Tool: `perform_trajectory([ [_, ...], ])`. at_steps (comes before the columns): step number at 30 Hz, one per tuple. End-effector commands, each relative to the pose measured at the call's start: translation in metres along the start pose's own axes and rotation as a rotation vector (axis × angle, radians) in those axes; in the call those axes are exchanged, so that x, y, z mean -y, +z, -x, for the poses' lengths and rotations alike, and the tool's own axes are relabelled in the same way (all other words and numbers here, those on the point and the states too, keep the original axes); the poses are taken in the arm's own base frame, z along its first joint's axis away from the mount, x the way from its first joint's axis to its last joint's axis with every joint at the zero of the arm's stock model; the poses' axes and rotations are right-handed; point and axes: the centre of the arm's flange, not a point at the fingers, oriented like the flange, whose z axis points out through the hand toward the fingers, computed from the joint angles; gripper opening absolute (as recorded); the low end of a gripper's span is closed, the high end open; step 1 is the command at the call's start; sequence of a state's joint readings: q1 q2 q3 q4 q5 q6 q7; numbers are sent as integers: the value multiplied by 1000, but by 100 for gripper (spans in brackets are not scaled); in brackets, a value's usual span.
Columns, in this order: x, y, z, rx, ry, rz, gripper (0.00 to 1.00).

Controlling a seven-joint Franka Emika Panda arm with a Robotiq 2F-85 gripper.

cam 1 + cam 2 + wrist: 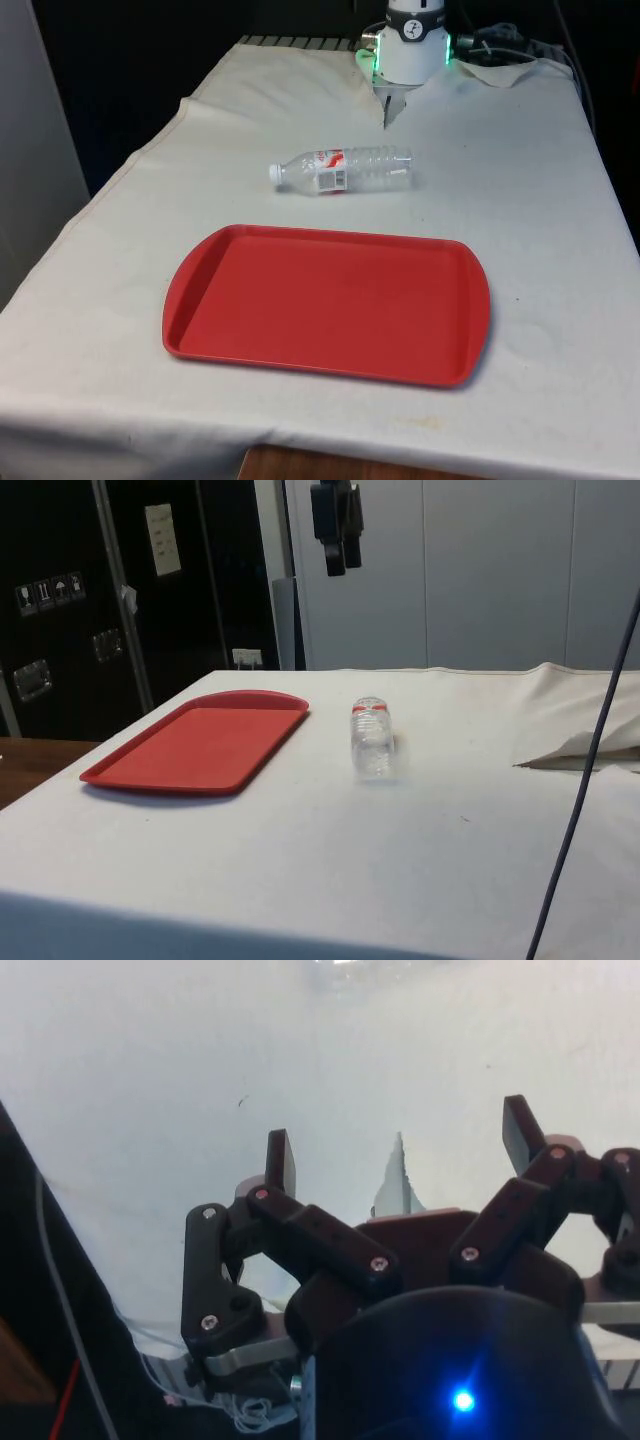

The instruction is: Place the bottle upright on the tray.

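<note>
A clear plastic bottle (345,170) with a white cap and a red-and-white label lies on its side on the white cloth, its cap towards the front view's left. It rests just beyond the far edge of the red tray (320,300), apart from it. In the side view the bottle (372,738) lies to the right of the tray (195,745). My gripper (342,568) hangs high above the table, well over the bottle and touching nothing. In the wrist view the gripper (400,1135) is open with only cloth between its fingers; the bottle (370,968) shows far below.
The cloth is bunched into a fold (580,750) near the robot's end of the table. A dark cable (590,750) hangs across the side view's right. The tray holds nothing. Open cloth lies around the bottle.
</note>
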State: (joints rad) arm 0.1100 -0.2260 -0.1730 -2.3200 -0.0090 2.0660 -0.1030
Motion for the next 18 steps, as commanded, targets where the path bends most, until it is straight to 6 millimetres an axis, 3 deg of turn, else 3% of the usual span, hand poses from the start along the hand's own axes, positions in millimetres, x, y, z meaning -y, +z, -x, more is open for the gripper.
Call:
perform_trajectory([
  [1, -1, 3, 0, 1, 3, 0, 100],
  [10, -19, 25, -1, -5, 50, -5, 100],
  [18, -17, 28, 2, -5, 52, -3, 100],
])
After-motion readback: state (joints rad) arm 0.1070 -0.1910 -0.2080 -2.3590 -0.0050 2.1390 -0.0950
